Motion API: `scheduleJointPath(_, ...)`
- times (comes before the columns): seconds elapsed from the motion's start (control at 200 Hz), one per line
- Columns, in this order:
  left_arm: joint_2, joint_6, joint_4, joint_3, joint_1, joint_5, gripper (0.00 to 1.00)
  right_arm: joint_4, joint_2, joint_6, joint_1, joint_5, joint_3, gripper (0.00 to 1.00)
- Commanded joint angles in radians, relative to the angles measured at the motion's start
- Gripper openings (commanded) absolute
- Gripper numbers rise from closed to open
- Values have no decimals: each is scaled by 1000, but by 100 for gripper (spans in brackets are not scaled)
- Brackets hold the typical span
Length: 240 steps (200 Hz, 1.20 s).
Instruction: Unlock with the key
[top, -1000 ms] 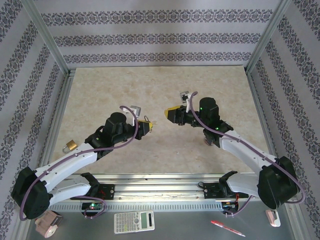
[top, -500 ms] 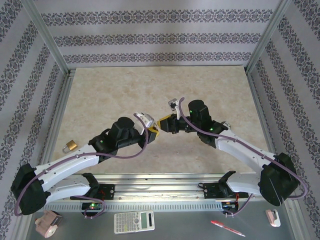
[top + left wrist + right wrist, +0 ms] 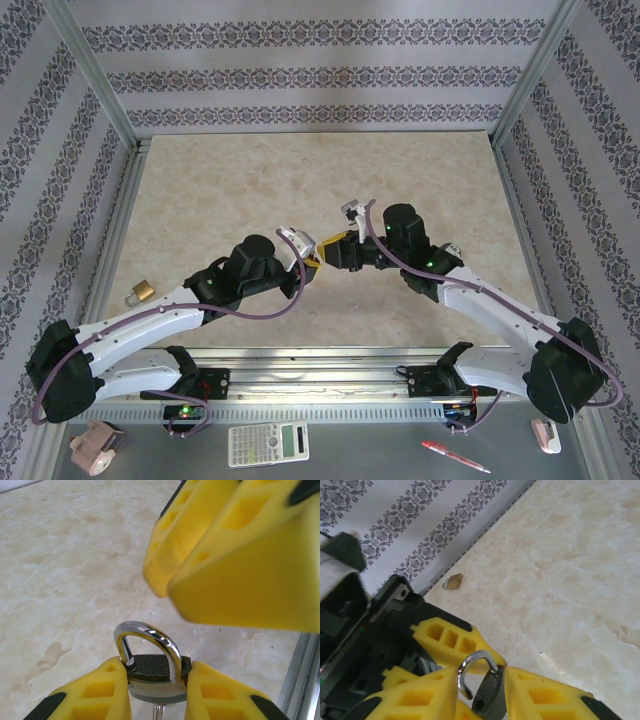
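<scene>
A dark padlock [image 3: 150,666] with a chrome shackle [image 3: 150,632] is clamped by its body between the fingers of my left gripper [image 3: 156,666], held above the table centre [image 3: 310,262]. Bright metal [image 3: 158,712] pokes out under the body; whether it is the key I cannot tell. My right gripper [image 3: 325,245] faces it tip to tip, its yellow fingers [image 3: 240,565] just above the shackle and apart from it. In the right wrist view the padlock [image 3: 487,692] shows in the narrow gap of the right gripper [image 3: 482,672]; one shackle leg looks out of the body.
A small brass padlock [image 3: 140,292] lies at the table's left edge and shows far off [image 3: 453,581] near the metal rail. A calculator [image 3: 268,443] and a red pen [image 3: 455,456] lie off the table in front of the arm bases.
Both arms have closed in on the table centre. The left gripper carried the padlock rightward and the right gripper came left and nearer until their tips almost meet.
</scene>
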<state>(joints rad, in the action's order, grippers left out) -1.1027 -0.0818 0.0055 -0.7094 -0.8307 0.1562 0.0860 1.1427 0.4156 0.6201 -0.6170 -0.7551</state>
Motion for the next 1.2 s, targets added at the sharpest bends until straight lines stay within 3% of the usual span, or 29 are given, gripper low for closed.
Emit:
scheduleJointPath(0.0,-12,27,-5,-45,-13,-3,0,7,-4,1,14,-2,16,31)
scheduleJointPath(0.36,-30,39,-9,-57,-31,-14,0,6,63,-9,53,36,-16,31)
scheduleJointPath(0.56,-19,46,-19,-53,-34,-11,0,-48,70,-55,48,69,-27,14)
scheduleJointPath(0.769,-8,58,-47,-55,-35,18,0,-100,34,-115,4,60,-23,12)
scheduleJointPath(0.919,5,57,-67,-57,-34,52,0,-141,41,-147,-27,61,-38,16)
scheduleJointPath(1.014,16,44,-62,-55,-35,72,0,-173,64,-177,-29,106,-59,27)
scheduleJointPath(1.194,17,34,-73,-48,-35,94,0,-166,71,-190,-44,167,-57,36)
